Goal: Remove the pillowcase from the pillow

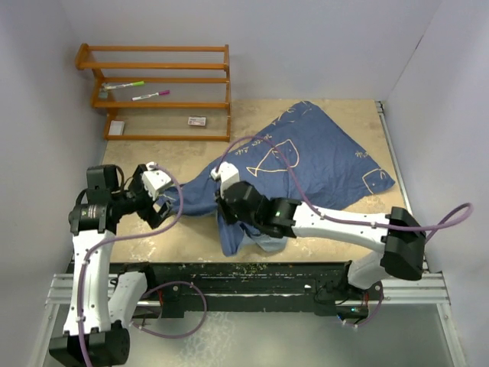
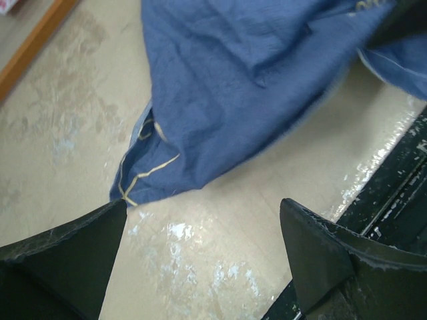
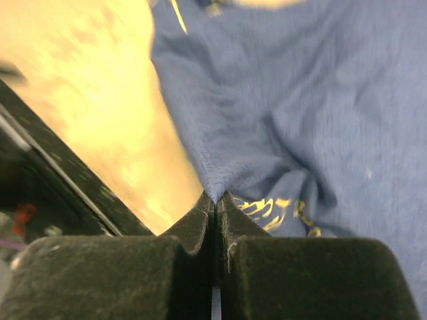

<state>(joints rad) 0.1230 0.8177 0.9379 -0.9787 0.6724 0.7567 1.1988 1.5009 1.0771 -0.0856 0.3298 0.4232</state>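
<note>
The blue pillowcase (image 1: pixel 321 157) with cream fish drawings lies across the middle and right of the table; it lies thin and flat, and no pillow shows in any view. My right gripper (image 1: pixel 226 200) is shut on a pinch of the pillowcase (image 3: pixel 267 113) near its lower left part, with the fabric peaked between the jaws. My left gripper (image 1: pixel 163 205) is open and empty, just left of the pillowcase's left corner (image 2: pixel 143 180), well above the table. A paler blue-grey patch (image 1: pixel 263 243) shows under my right arm.
A wooden rack (image 1: pixel 157 92) stands at the back left with two markers and small cards. White walls close the left, back and right sides. The black rail (image 1: pixel 252 271) runs along the near table edge, close to both grippers.
</note>
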